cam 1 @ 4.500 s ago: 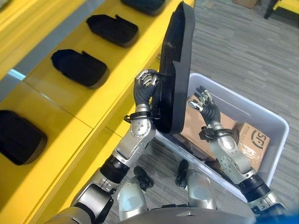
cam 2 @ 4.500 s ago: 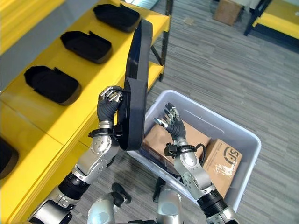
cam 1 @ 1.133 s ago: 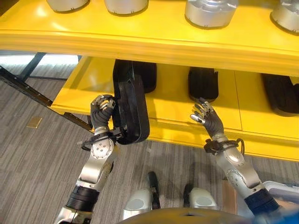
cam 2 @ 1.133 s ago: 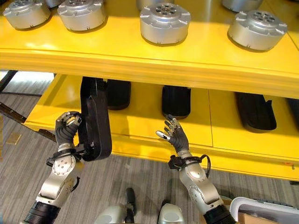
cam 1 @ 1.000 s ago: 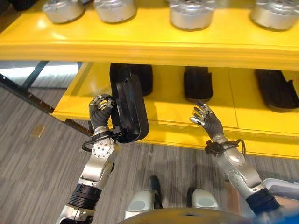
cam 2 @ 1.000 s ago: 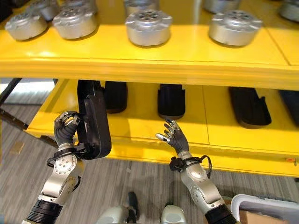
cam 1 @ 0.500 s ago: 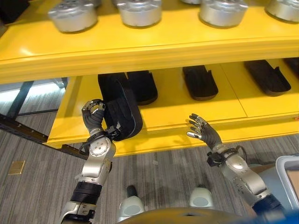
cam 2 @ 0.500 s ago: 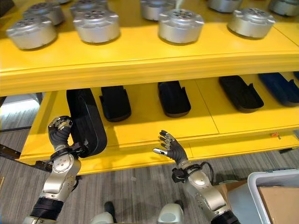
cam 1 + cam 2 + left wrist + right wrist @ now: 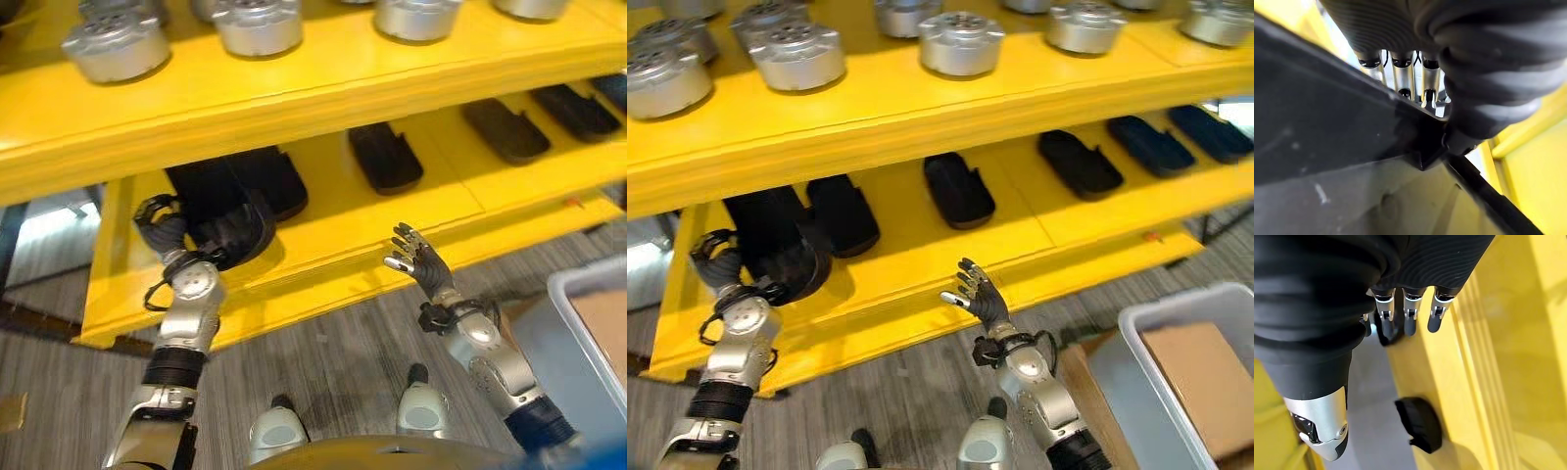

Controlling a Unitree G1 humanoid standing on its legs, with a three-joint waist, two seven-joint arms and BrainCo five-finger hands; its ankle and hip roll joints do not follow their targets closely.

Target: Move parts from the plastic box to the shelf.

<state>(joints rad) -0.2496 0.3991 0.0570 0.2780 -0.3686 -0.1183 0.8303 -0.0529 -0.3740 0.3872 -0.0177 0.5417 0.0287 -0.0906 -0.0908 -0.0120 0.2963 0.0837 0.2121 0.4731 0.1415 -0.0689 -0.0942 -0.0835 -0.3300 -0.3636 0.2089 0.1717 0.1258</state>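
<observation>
While the left robot hand (image 9: 162,220) stayed curled around the edge of a large black part (image 9: 230,220), that part was held just above the lower yellow shelf (image 9: 323,230) at about 9 o'clock in the head views, just beside another black part (image 9: 274,181) lying flat. More black parts (image 9: 958,189) lay in a row toward 2 o'clock. The right robot hand (image 9: 416,262) hung in front of the shelf edge near the centre, fingers spread and straight, holding nothing. Round silver parts (image 9: 960,41) stood along the upper shelf (image 9: 921,98). At 4 o'clock, the plastic box (image 9: 1136,357) held a cardboard carton (image 9: 1200,372).
</observation>
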